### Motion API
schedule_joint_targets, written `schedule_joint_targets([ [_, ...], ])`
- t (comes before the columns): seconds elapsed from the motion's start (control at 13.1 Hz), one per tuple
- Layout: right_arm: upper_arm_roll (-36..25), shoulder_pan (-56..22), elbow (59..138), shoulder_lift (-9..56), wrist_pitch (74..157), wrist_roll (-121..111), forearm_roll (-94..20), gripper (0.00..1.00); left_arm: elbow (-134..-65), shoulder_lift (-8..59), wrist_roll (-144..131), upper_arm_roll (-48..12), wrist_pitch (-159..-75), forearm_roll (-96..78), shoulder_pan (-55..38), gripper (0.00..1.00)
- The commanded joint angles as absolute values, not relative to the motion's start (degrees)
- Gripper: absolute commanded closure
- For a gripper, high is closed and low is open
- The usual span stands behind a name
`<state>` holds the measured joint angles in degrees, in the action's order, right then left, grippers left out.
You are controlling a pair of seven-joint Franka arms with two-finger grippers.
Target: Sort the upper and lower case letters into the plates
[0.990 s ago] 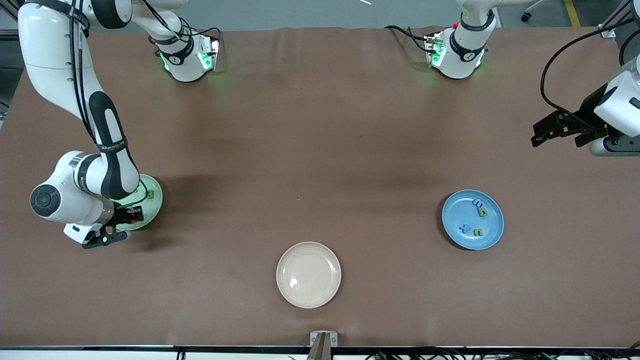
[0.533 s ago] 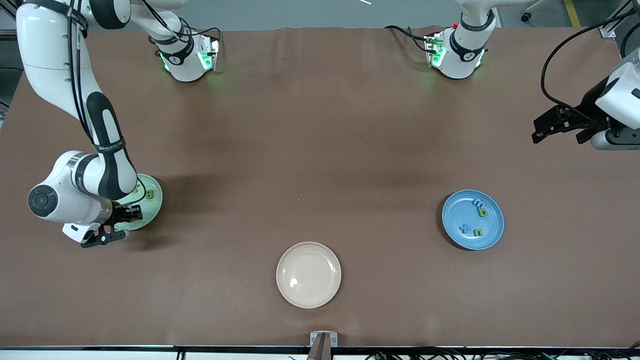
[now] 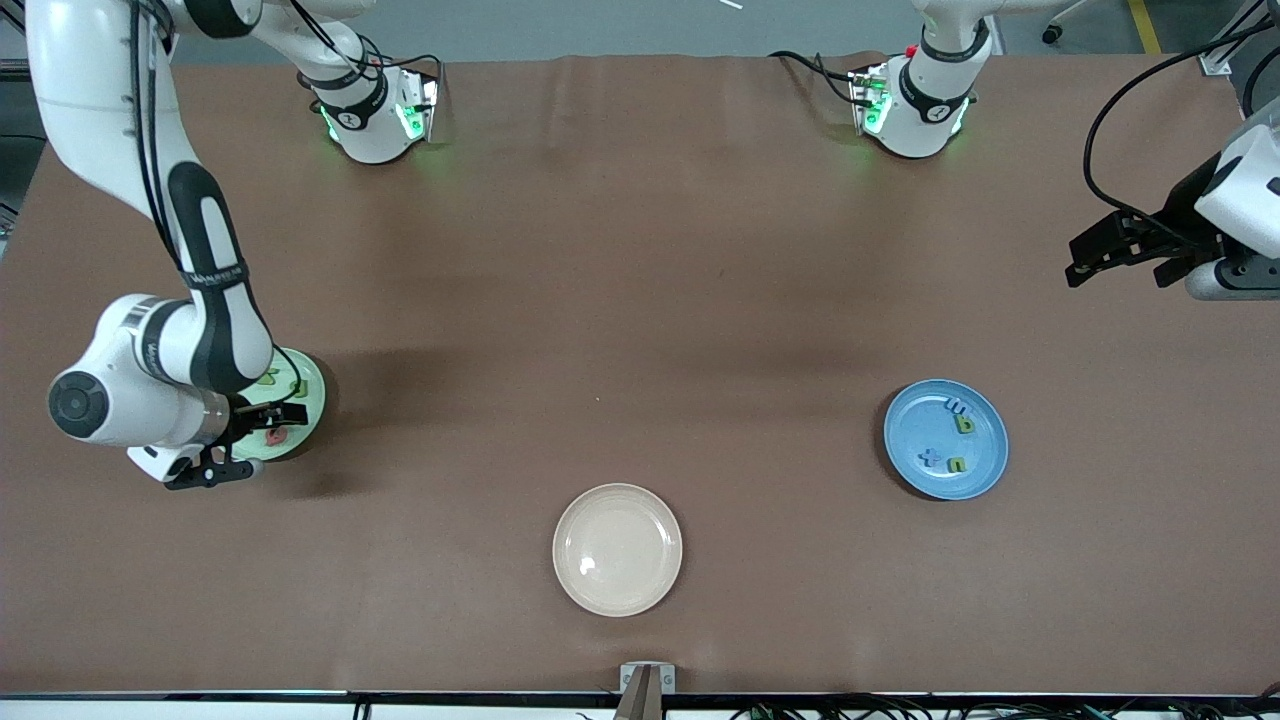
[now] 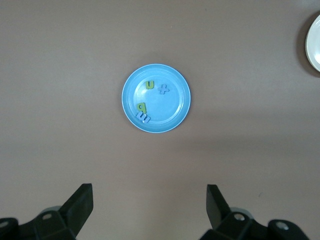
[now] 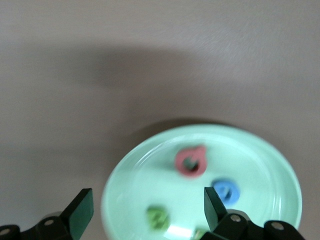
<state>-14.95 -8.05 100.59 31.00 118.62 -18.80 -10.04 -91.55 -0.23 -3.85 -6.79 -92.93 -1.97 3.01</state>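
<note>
Rt gripper (image 3: 245,440) sits low over the light green plate (image 3: 312,402), fingers (image 5: 80,210) spread wide, holding nothing. Green plate lies near the table edge at the rt arm's end, about mid-depth. Rt wrist view shows loose letters in it: a red letter (image 5: 190,161) near plate centre, a blue letter (image 5: 226,190) just beside it, a green letter (image 5: 158,218) nearer the gripper. Which letters they are: cannot tell, shapes blurred. Red letter also seen in front view (image 3: 273,435), just beside the gripper's fingertips, apart from them.

Left gripper (image 3: 1118,258) hangs high over the table (image 3: 640,300) edge at the left arm's end, fingers (image 4: 80,202) fully apart, empty; arm waits. Its wrist view looks down on the blue plate (image 4: 172,117).

Blue plate (image 3: 985,470) lies toward the left arm's end, nearer the front camera than the left gripper's spot. Contents: four small letters, two green (image 3: 964,424), two blue (image 3: 930,459), in two pairs, all inside the rim. One green reads as a lower-case b, another as n or u; rest too small to tell.

Beige plate (image 3: 617,549) sits near the front edge, roughly mid-table, between the two coloured plates and well apart from both. No letters in it.
</note>
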Motion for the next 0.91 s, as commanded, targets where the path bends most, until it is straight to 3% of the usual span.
schedule_joint_targets([
  [0.0, -15.12, -10.44, 105.02, 19.37, 111.73, -13.21, -10.02, 0.02, -91.67, -0.70, -4.22, -6.59, -92.81, -3.08, 3.08, 0.00],
  [0.38, -14.68, -13.97, 104.16, 3.46, 100.21, -2.99, -1.69, 0.02, -91.58, -0.96, -3.87, -6.41, -93.08, 0.95, 3.43, 0.00],
  [0.69, -14.94, -13.80, 90.82, 2.37, 88.71, -2.99, -1.32, 0.02, -91.67, -2.63, -3.95, -7.12, -91.33, 1.23, 3.16, 0.00],
  [0.84, -14.85, -13.28, 87.90, 2.37, 88.07, -2.99, -1.32, 0.02, -91.50, -2.81, -4.39, -7.56, -88.43, 1.23, 3.16, 0.00],
])
